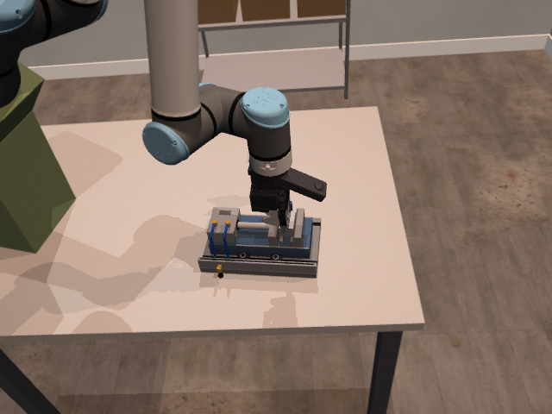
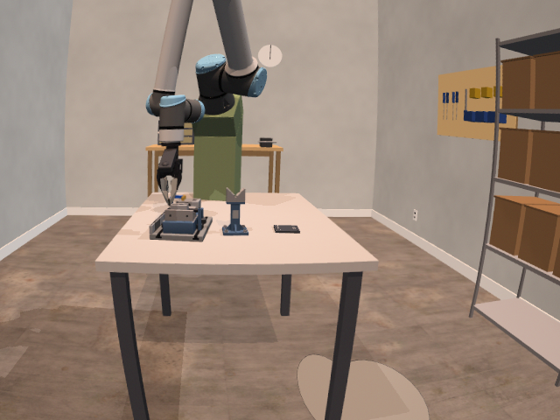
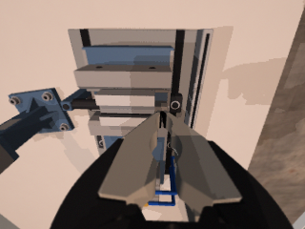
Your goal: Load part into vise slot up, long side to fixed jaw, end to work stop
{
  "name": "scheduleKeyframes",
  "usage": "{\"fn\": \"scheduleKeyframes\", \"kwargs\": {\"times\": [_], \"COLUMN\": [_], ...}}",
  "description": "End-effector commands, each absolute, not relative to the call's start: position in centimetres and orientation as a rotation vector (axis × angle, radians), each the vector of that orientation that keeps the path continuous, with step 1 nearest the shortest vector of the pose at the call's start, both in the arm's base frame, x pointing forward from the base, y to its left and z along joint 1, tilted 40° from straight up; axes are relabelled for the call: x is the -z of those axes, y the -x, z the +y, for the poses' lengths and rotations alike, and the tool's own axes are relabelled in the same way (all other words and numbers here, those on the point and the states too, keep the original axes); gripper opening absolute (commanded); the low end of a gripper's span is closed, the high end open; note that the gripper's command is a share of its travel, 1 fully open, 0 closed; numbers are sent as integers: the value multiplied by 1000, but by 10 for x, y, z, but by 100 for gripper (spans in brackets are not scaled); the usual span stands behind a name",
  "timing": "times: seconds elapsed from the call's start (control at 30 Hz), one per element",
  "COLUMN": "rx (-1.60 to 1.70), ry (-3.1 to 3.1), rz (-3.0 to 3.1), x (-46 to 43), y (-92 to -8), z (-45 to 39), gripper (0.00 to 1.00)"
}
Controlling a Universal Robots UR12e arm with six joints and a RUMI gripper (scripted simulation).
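The part (image 3: pixel 125 100) lies lengthwise between the jaws of the open vise (image 1: pixel 260 250) (image 2: pixel 179 226), its slot showing as a darker band along the top. Its left end in the wrist view is at or very near the work stop (image 3: pixel 84 104). A narrow shaded strip shows between its long side and the fixed jaw (image 1: pixel 298 228) (image 3: pixel 124 78); whether they touch is unclear. The moving jaw (image 1: pixel 272 235) (image 3: pixel 94 125) is on the part's other side. My gripper (image 1: pixel 284 223) (image 2: pixel 170 202) (image 3: pixel 161 112) is shut and empty, its tips just above the vise beyond the part's right end. The bars are mostly hidden.
The V-block (image 2: pixel 235 197) stands on its blue post beside the vise, with nothing in it. The dark infeed plate (image 2: pixel 286 229) lies farther along the table (image 2: pixel 267 250) and bears no block. The air cylinder (image 1: pixel 222 227) and blue hoses (image 1: pixel 225 242) are at the vise's other end.
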State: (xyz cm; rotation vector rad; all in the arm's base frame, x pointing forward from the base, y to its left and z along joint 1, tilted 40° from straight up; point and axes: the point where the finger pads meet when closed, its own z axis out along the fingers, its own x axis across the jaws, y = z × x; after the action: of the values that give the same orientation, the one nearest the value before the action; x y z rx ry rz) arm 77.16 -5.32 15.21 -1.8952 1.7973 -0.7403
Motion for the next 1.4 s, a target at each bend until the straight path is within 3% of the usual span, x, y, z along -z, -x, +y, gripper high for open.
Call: {"fn": "scheduleKeyframes", "kwargs": {"times": [0.0,1.37], "rx": [741,741], "ry": [1895,1895], "rz": [1797,1797], "x": [-153,-152], "y": [-772,-772], "z": [-52,-47], "gripper": [0,0]}}
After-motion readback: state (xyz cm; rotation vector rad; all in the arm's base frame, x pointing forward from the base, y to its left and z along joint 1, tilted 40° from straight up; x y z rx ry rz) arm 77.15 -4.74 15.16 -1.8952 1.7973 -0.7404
